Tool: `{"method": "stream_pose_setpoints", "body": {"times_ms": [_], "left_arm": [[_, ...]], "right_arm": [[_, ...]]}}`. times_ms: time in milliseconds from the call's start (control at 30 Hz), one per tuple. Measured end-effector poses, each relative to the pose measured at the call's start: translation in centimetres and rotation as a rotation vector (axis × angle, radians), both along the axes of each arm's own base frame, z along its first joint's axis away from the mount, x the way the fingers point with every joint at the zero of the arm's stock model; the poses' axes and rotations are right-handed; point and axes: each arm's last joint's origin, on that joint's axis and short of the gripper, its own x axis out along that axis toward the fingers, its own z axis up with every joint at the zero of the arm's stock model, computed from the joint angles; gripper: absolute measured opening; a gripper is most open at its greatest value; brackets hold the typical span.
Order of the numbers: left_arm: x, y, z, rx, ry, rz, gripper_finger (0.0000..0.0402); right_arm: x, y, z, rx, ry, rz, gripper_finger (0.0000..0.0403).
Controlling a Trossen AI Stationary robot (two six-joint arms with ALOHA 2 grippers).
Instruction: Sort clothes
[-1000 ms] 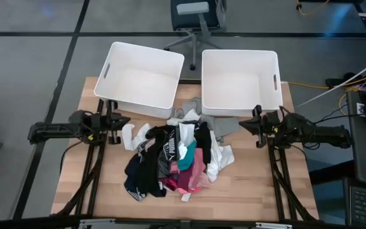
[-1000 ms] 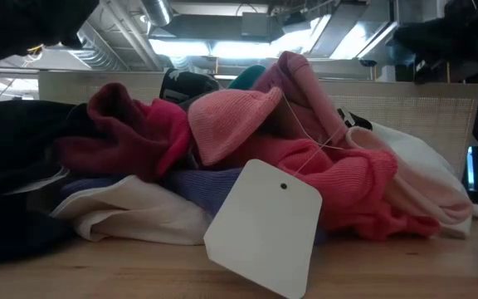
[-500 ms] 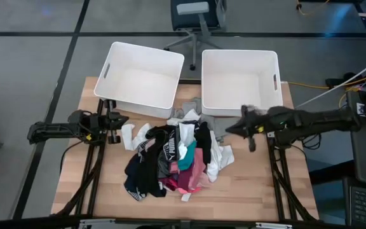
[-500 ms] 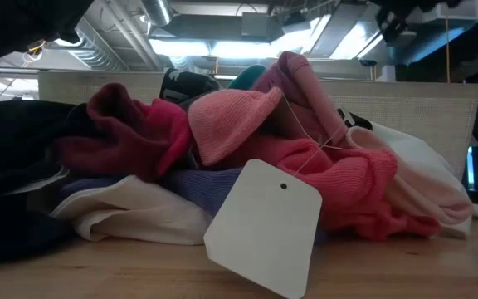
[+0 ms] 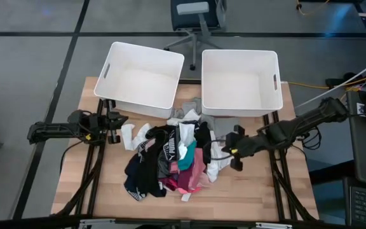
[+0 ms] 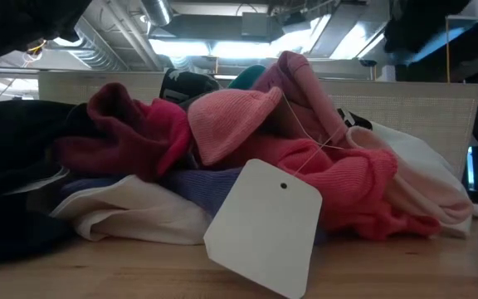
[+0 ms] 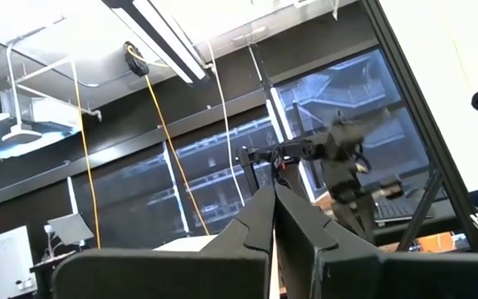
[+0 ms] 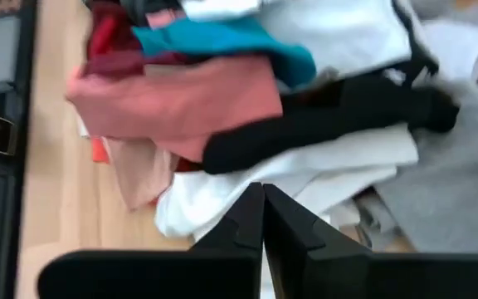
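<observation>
Right tool (image 5: 236, 151), clenched and empty, beside the clothes (image 5: 173, 159) heaped on the desk (image 5: 246, 191); first pick pending; it must open.

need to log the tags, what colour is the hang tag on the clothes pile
Plain white, no print visible, with a small punched hole. The hang tag shows best in the low view, leaning against the pink garments.

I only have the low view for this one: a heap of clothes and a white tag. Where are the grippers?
Observer: The right gripper hangs at the right edge of the clothes, fingers shut, holding nothing.
Operator: And the left?
Observer: The left gripper waits shut at the left side of the table, clear of the pile.
Operator: Anything sorted?
Observer: No. The left bin and right bin at the far edge are both empty.
</observation>
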Motion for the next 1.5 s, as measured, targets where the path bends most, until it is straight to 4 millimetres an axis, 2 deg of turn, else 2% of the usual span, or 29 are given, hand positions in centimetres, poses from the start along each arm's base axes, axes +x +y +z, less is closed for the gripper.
{"method": "stream_pose_setpoints", "body": {"times_ms": [67,167,467,567,700,833,933,1100,1367,1433,1500], "left_arm": [[0.0,0.0,0.0,0.000,-0.001,0.000,0.0004],[-0.1,0.0,0.1,0.001,-0.011,0.000,0.0004],[-0.2,0.0,0.4,-0.018,-0.047,-0.012,0.0004],[-0.2,0.0,0.4,-0.019,-0.045,-0.013,0.0004],[-0.2,0.0,0.4,-0.020,-0.045,-0.013,0.0004],[-0.2,0.0,0.4,-0.018,-0.045,-0.012,0.0004],[-0.2,0.0,0.4,-0.017,-0.045,-0.012,0.0004],[-0.2,0.0,0.4,-0.004,-0.044,-0.003,0.0004],[-0.2,0.0,0.4,0.020,-0.042,0.027,0.0004],[-0.2,0.1,0.4,0.015,-0.042,0.036,0.0004],[-0.2,0.1,0.4,0.017,-0.042,0.040,0.0004]], "right_arm": [[0.5,0.1,-0.7,0.009,0.029,-0.036,0.0026],[1.1,0.4,-1.5,0.008,0.060,-0.053,0.0066],[2.8,1.2,-4.3,0.016,0.169,-0.106,0.0241],[3.4,1.5,-5.6,-0.011,0.216,-0.091,0.0275],[4.1,1.9,-6.9,-0.026,0.258,-0.057,0.0292],[4.6,2.1,-8.0,-0.056,0.286,-0.032,0.0282],[4.7,2.2,-8.4,-0.069,0.297,-0.037,0.0257],[4.8,2.1,-8.4,-0.099,0.284,-0.052,0.0181],[4.8,2.1,-8.4,-0.117,0.289,-0.008,0.0021],[4.7,2.1,-8.3,-0.125,0.289,0.006,0.0008],[4.9,2.1,-7.8,-0.128,0.285,0.013,0.0017]]}}
